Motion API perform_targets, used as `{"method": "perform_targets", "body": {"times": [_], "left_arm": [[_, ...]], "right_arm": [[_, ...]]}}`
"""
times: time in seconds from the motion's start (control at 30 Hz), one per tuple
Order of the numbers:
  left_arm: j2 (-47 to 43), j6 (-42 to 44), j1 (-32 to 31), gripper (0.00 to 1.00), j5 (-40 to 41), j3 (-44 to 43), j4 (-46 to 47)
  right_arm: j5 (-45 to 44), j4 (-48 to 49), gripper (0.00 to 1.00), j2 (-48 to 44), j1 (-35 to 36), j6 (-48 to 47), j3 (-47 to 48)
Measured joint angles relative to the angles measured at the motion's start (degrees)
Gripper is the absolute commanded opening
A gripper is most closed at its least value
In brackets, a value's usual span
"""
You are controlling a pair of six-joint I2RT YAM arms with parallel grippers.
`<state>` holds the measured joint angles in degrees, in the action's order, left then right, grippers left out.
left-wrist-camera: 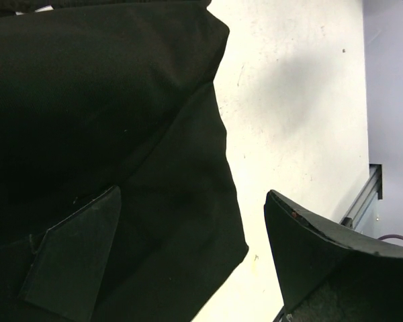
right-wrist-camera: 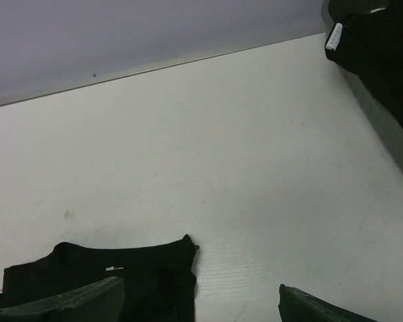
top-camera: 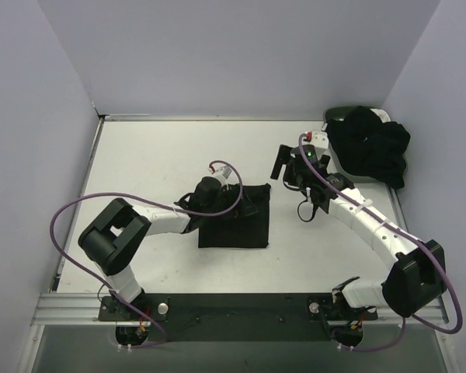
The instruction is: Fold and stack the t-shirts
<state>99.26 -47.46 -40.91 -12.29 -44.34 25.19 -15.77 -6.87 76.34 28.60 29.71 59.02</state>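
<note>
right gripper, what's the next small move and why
Probably move the right gripper toward the heap of black shirts on the basket and grasp one: the folded shirt already lies flat mid-table, and the gripper stands open, empty, close to that heap.

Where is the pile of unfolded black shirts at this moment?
In the top view the pile of black shirts is heaped over the dark basket at the far right corner of the table, to the right of the right gripper.

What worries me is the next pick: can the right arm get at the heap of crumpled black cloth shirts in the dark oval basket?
Probably yes: the open right gripper hovers beside the basket, the heap lies uncovered in it, and nothing stands between them.
</note>
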Motion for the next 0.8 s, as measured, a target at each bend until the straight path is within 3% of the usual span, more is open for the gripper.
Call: {"method": "perform_targets", "body": {"times": [0.23,0.43,0.8], "left_arm": [[-5.2,4.5,0.0,0.97,3.5,-12.9,-18.3],[-13.3,9.9,0.0,0.97,11.3,-25.9,-33.3],[-33.6,17.2,0.0,0.97,26.3,-25.2,-46.6]], "right_arm": [[-2.1,-3.6,1.00,-1.7,0.3,-0.5,1.3],[-4.6,-5.4,1.00,-5.1,2.0,-2.5,3.2],[-8.5,-6.8,1.00,-12.7,8.2,-5.2,3.9]]}}
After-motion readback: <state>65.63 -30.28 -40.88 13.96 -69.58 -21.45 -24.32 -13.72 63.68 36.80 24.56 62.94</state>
